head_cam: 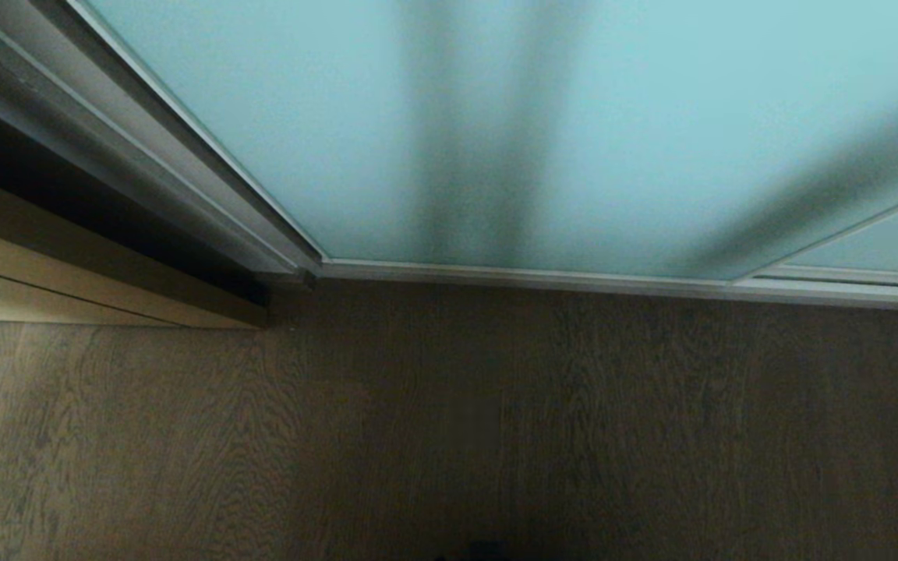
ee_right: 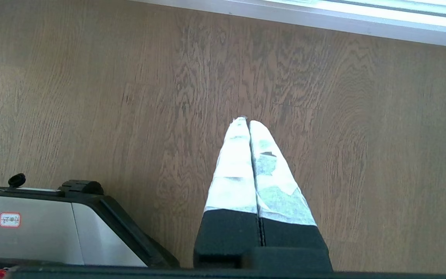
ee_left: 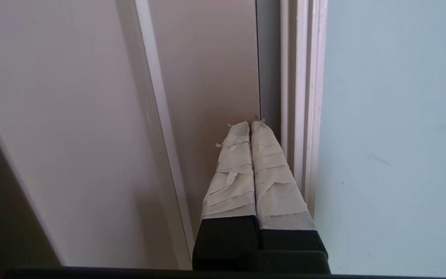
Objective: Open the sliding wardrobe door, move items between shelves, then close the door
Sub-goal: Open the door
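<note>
step in hand: opening the sliding wardrobe door point(head_cam: 574, 132); judged as the very start, since the pale turquoise glass panel covers the whole opening and its frame sits tight against the jamb at far left.

left to right in the head view: tan wood-grain panel point(head_cam: 67, 269) at the left edge, then a dark gap, then the silver door frame point(head_cam: 207, 183), then the frosted pane, then the edge of a second pane point(head_cam: 878, 245) at far right. the wooden floor point(head_cam: 449, 436) runs below. neither arm shows here.

left gripper point(ee_left: 251, 123): jaws pressed together, empty, tips at the seam between the beige wall panel point(ee_left: 207, 77) and the frame beside the glass. whether they touch it, cannot tell.

right gripper point(ee_right: 245, 121): jaws pressed together, empty, hanging over the floor beside the robot base point(ee_right: 52, 224), parked.

next move, as a judgement: the left tips need purchase on the frame edge, then a sideways push along the bottom track point(head_cam: 574, 279).

count: 2 glass panes, 2 grippers, 0 bags or shelves visible; both hidden behind the glass.
</note>
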